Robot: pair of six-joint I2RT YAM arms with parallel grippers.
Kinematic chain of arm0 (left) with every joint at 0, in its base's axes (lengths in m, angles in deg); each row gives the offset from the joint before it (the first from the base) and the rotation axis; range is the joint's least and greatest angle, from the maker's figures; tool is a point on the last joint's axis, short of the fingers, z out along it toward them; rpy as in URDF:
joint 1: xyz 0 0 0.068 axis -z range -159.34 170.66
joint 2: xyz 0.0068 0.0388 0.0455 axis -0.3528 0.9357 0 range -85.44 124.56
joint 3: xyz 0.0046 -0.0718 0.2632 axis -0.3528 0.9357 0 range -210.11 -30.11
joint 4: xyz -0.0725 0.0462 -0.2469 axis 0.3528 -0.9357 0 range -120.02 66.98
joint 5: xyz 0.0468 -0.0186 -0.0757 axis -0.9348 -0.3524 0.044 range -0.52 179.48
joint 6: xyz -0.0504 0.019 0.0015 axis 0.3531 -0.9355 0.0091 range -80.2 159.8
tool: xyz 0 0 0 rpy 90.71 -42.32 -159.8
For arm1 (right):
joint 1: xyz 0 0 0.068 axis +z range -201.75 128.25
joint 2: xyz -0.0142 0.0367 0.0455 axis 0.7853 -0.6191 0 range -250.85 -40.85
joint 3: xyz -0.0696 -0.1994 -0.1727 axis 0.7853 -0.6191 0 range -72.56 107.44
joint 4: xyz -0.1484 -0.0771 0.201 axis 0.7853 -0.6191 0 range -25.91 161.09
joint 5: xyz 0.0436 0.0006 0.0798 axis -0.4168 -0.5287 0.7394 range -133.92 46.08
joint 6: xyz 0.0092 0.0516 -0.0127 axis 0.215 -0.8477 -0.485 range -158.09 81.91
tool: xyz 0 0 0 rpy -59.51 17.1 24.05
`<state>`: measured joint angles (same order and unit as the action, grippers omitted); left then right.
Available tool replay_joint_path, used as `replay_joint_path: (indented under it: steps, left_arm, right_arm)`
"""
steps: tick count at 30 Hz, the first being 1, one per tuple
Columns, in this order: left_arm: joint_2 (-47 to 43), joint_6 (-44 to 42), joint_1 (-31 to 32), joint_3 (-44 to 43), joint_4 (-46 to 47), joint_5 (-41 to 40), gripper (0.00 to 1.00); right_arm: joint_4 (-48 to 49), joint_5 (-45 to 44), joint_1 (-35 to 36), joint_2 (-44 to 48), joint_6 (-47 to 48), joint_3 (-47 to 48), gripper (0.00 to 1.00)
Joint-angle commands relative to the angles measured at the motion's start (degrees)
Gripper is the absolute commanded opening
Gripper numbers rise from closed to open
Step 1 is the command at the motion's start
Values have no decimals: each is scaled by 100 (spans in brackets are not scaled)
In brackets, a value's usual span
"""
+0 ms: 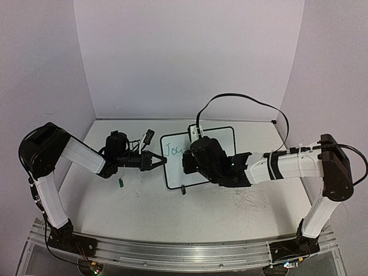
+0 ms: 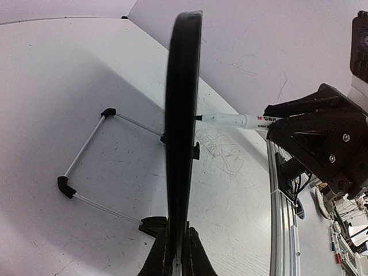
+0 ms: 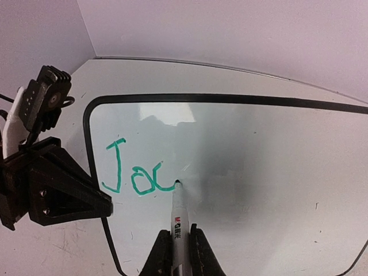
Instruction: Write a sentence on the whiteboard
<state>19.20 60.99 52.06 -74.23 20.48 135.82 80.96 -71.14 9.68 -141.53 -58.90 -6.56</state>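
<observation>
The whiteboard (image 1: 221,141) stands tilted at the table's middle. My left gripper (image 1: 163,161) is shut on its left edge. In the left wrist view the whiteboard (image 2: 183,115) shows edge-on, running up from between the closed fingers of the left gripper (image 2: 181,238). My right gripper (image 3: 177,238) is shut on a white marker (image 3: 177,215). The marker's tip touches the whiteboard (image 3: 259,172) at the end of the green sentence (image 3: 135,172), which reads "Ja". From above, the right gripper (image 1: 190,161) covers the board's middle, with only "Ja" (image 1: 171,150) showing.
A small green cap (image 1: 121,183) lies on the table to the left of the board. The board's wire stand (image 2: 86,167) rests behind it. A black cable (image 1: 241,98) loops over the back. White walls enclose the table, and an aluminium rail (image 1: 184,253) runs along the near edge.
</observation>
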Motion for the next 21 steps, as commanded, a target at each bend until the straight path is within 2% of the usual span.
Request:
replay_joint_path:
  steps: [1,21]
  left_arm:
    - [-263,-89,77,44,59,181,0]
    - [-268,-98,77,36,56,185,0]
  right_arm:
    - [50,-284,-51,170,110,225,0]
    - [36,-223,-77,67,245,352,0]
